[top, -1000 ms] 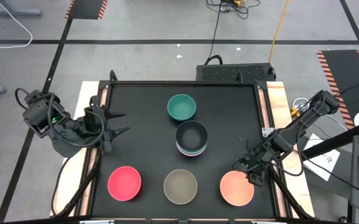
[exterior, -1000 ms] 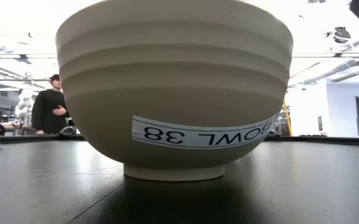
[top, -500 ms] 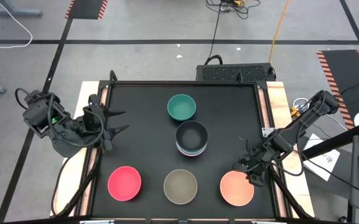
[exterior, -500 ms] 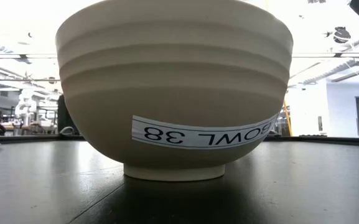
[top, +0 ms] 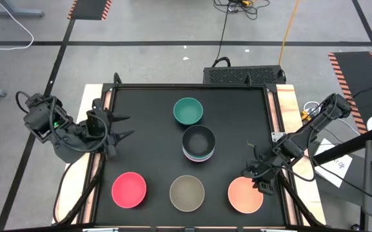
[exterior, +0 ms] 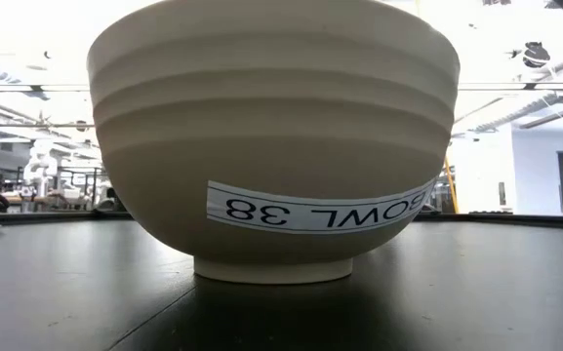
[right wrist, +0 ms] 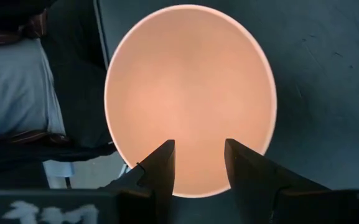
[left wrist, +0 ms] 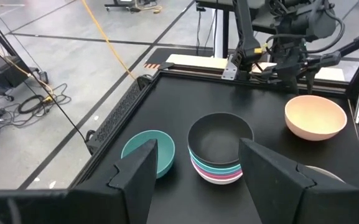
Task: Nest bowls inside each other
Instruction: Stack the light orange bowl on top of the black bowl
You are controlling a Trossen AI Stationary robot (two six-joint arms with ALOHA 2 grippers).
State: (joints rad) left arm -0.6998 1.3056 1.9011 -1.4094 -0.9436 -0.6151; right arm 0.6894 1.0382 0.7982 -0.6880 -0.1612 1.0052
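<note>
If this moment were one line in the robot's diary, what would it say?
right gripper: open, above peach bowl rim | left gripper: open, waiting at table's left | stack, black bowl on top | teal, red-pink, olive-grey bowls loose

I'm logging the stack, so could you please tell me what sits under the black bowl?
Under the black bowl, nested bowl rims show: teal, magenta, then white at the bottom. Anything lower or hidden inside the stack cannot be seen.

- You've got the black bowl [top: 198, 139] topping a nested stack mid desk [top: 147, 116], teal bowl [top: 188, 111] just behind it.
- Front row, L to R: red-pink bowl [top: 129, 189], olive-grey bowl [top: 187, 193], peach-orange bowl [top: 245, 194].
- Right end effector [top: 261, 181] sits over the peach-orange bowl's rim.
- Left end effector [top: 122, 126] hangs w/ fingers apart at desk's left edge.
</note>
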